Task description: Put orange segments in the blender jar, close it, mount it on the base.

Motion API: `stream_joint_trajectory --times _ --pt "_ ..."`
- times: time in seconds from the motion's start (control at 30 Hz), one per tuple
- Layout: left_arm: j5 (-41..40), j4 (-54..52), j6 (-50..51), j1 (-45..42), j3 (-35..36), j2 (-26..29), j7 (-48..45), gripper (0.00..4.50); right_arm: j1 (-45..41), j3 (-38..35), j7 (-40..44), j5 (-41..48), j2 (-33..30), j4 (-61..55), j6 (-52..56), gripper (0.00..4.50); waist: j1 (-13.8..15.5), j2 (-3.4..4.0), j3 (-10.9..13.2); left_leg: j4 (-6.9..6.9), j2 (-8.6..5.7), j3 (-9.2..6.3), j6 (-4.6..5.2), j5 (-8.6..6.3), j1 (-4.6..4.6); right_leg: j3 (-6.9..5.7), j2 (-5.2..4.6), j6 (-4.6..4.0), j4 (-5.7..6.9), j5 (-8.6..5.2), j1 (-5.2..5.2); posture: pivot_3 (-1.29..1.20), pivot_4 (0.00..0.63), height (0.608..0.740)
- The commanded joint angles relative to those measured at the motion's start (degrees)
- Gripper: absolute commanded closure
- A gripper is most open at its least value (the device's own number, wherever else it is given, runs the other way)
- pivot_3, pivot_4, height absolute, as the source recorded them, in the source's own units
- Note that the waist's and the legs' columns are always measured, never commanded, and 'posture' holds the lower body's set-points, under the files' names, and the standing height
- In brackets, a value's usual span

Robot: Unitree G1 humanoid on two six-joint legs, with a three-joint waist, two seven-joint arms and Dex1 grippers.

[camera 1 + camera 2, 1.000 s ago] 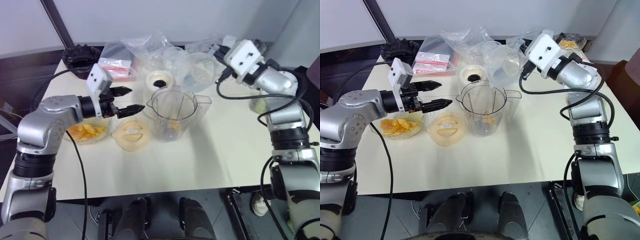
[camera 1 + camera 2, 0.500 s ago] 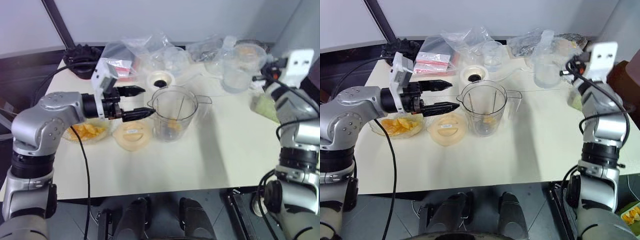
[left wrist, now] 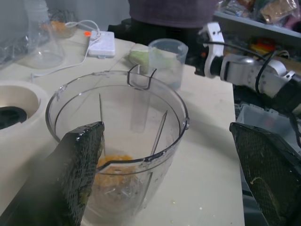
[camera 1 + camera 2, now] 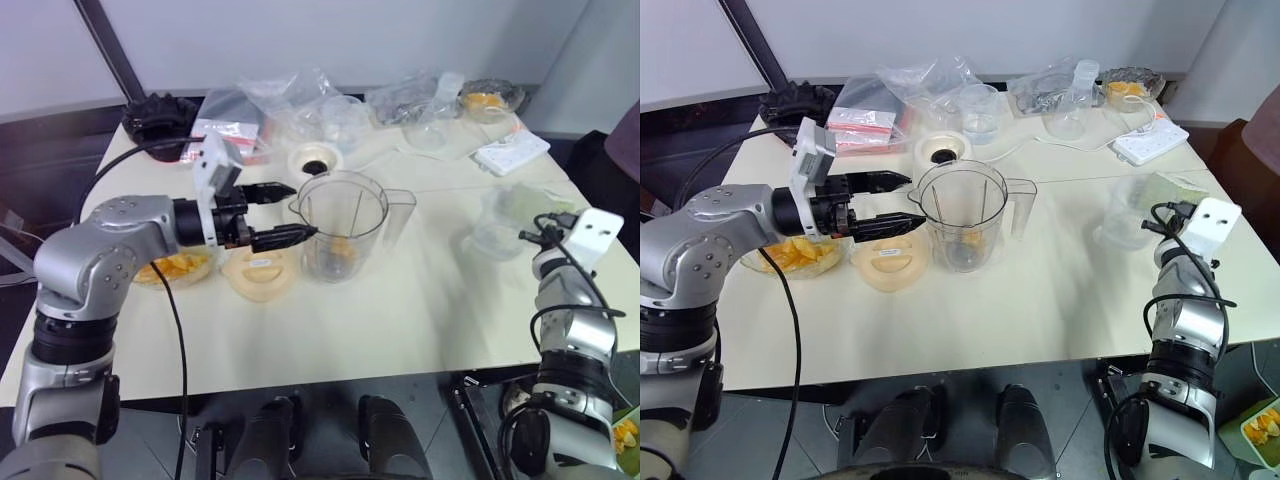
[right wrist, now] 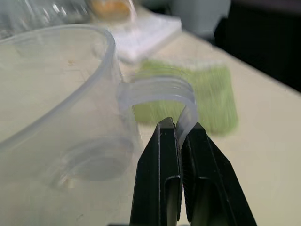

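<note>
Evidently you held the left gripper (image 4: 888,203) spread wide beside the blender jar (image 4: 964,217) at frame centre, while the right gripper (image 5: 180,141) clamped a clear cup (image 4: 1126,213) by its handle, parking it at right.

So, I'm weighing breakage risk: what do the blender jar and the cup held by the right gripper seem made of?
The blender jar looks like clear, glossy rigid plastic: you see its blades and the orange segments through the wall. The cup, held by its thin handle in the right gripper, looks like hazier translucent plastic. Glass can't be ruled out.
</note>
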Motion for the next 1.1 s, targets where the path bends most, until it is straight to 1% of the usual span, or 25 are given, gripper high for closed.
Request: stream_joint_trajectory --times 0.03,0.17,0.37,0.53,0.73,0.93,1.03,1.1 --pt "-0.8 -2.3 0.2 0.4 1.2 0.5 0.6 0.03 0.3 -1.1 -3.2 -1.4 -0.3 0.5 -6.7 4.46 0.0 0.00 0.0 0.00 0.00 0.00 0.00 0.00 0.00 0.00 0.00 0.00 0.00 0.00 0.00 0.00 0.150 0.740" --pt "-1.1 -3.1 0.5 0.9 1.0 0.3 1.5 0.03 0.7 -1.3 -5.1 -1.4 0.0 4.3 -10.9 4.46 0.0 0.00 0.0 0.00 0.00 -0.01 0.00 0.00 0.00 0.00 0.00 -0.11 0.00 -0.06 0.01 0.00 0.150 0.740" --pt "-0.8 -2.9 0.6 0.8 0.7 0.3 1.9 0.03 0.3 -1.3 -5.6 0.9 1.4 5.8 -10.4 4.46 -0.1 0.00 0.0 -0.01 0.02 -0.01 0.00 0.01 0.05 0.01 0.01 -0.14 0.00 -0.08 0.03 0.00 0.150 0.740" --pt "-0.9 -3.2 0.8 1.0 0.6 0.1 2.3 0.03 1.3 -1.7 -7.8 3.1 3.9 0.3 -7.8 4.46 -0.2 -0.01 0.0 -0.01 0.03 -0.01 0.00 0.01 0.13 0.02 0.03 -0.15 0.00 -0.08 0.10 0.00 0.150 0.740" --pt "-0.6 -2.9 0.5 1.2 0.1 -0.2 2.5 0.03 4.4 -1.0 -9.8 4.2 6.9 -8.4 -3.7 4.46 0.0 0.00 0.0 -0.03 0.03 -0.04 0.00 0.01 0.14 0.02 0.04 -0.17 0.01 -0.10 0.10 0.00 0.150 0.740" --pt "-0.1 -2.0 0.1 0.7 -0.4 -0.5 2.1 0.03 5.5 -0.6 -10.3 4.5 7.7 -10.0 -1.8 4.46 0.1 0.00 0.0 -0.02 0.03 -0.04 -0.01 0.01 0.14 0.01 0.03 -0.18 0.01 -0.11 0.10 0.00 0.150 0.740" --pt "0.0 -2.0 0.0 0.6 -0.6 -0.6 2.1 0.03 5.8 -0.4 -11.0 4.3 7.7 -10.1 -0.7 3.58 0.1 0.00 0.0 -0.03 0.03 -0.04 0.00 0.01 0.14 0.01 0.03 -0.18 0.01 -0.11 0.10 0.00 0.150 0.740" --pt "-0.1 -1.9 0.0 0.6 -0.6 -0.6 2.0 0.03 6.3 0.1 -11.1 3.6 7.4 -10.0 0.0 2.57 0.0 0.00 0.0 -0.03 0.03 -0.04 -0.01 0.01 0.14 0.02 0.03 -0.18 0.01 -0.11 0.10 0.00 0.150 0.740"
